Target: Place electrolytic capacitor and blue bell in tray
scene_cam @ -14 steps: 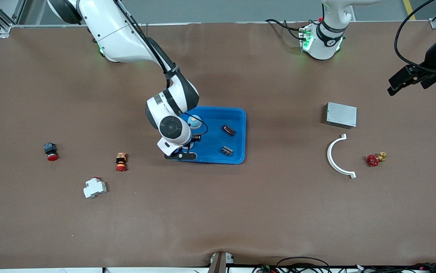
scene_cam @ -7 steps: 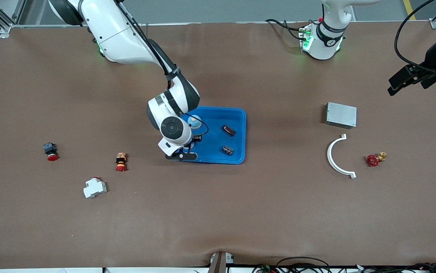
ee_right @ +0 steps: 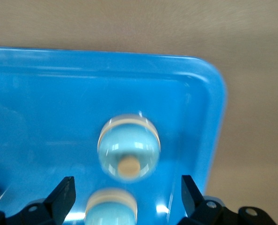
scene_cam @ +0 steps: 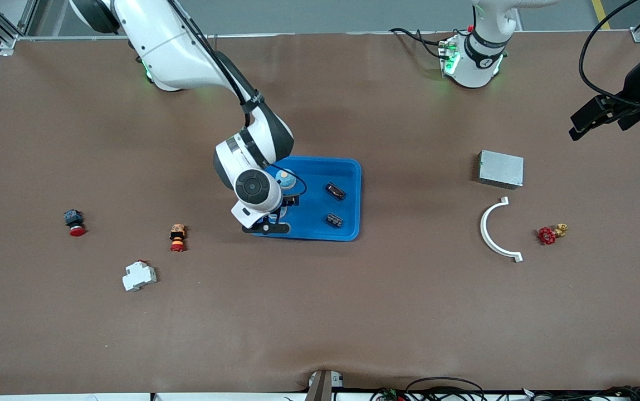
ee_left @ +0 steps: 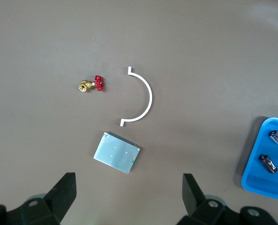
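The blue tray (scene_cam: 347, 167) lies mid-table. In it are two dark electrolytic capacitors (scene_cam: 335, 191) (scene_cam: 334, 220) and a light-blue bell (scene_cam: 284, 178) with a tan knob. My right gripper (scene_cam: 278, 213) is low over the tray's end toward the right arm. In the right wrist view the right gripper (ee_right: 127, 187) is open, a second blue bell (ee_right: 111, 206) sits between its fingers, apart from both, and the first bell (ee_right: 128, 149) sits just past it on the tray (ee_right: 36, 93). My left gripper (scene_cam: 587, 120) waits open over the table's edge; the left wrist view shows it (ee_left: 128, 183) empty.
A grey metal box (scene_cam: 501, 169), a white curved piece (scene_cam: 495, 234) and a red-handled valve (scene_cam: 548, 234) lie toward the left arm's end. A red-capped button (scene_cam: 74, 223), an orange button (scene_cam: 177, 237) and a white breaker (scene_cam: 138, 275) lie toward the right arm's end.
The right arm's wrist has shifted slightly over the tray. The left arm and the objects have not moved.
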Controlling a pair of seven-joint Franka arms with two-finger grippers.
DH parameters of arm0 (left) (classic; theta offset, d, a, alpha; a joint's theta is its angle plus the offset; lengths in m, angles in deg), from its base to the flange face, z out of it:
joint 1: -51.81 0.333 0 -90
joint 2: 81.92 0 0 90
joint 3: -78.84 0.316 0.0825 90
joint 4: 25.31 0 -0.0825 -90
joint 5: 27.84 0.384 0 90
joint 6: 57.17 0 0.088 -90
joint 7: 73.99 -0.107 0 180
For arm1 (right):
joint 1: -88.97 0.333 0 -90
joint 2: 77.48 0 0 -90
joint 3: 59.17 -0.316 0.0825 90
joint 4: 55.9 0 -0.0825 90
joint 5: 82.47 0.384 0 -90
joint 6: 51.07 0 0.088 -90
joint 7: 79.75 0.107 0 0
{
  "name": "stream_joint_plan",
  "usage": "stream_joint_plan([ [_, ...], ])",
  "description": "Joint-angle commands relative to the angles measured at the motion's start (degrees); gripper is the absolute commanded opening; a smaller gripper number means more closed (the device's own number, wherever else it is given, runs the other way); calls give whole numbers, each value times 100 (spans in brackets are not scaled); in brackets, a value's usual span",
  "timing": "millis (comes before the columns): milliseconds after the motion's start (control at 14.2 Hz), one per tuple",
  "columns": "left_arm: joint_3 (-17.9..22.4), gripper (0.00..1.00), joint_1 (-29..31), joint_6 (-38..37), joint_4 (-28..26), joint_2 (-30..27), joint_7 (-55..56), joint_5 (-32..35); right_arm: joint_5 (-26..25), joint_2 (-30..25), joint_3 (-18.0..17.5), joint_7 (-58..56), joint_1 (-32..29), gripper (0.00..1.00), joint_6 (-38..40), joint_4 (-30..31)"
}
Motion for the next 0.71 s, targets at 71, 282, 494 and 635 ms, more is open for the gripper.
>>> stream_joint_plan([
  [71, -16, 100, 29, -118, 6, -78, -68, -88, 96, -1095, 38, -120, -228, 100, 1068, 95],
  [282, -16, 100, 29, -118, 6, -69, -68, -88, 88, -1939, 47, -480, -588, 100, 2000, 148],
  [494, -16, 100, 29, -118, 6, -69, -68, -88, 88, -2862, 65, -1145, -1097, 100, 2660, 429],
  [635, -16, 100, 29, -126, 5, -78, -68, -88, 79, -3197, 73, -1683, -1580, 100, 3108, 438],
])
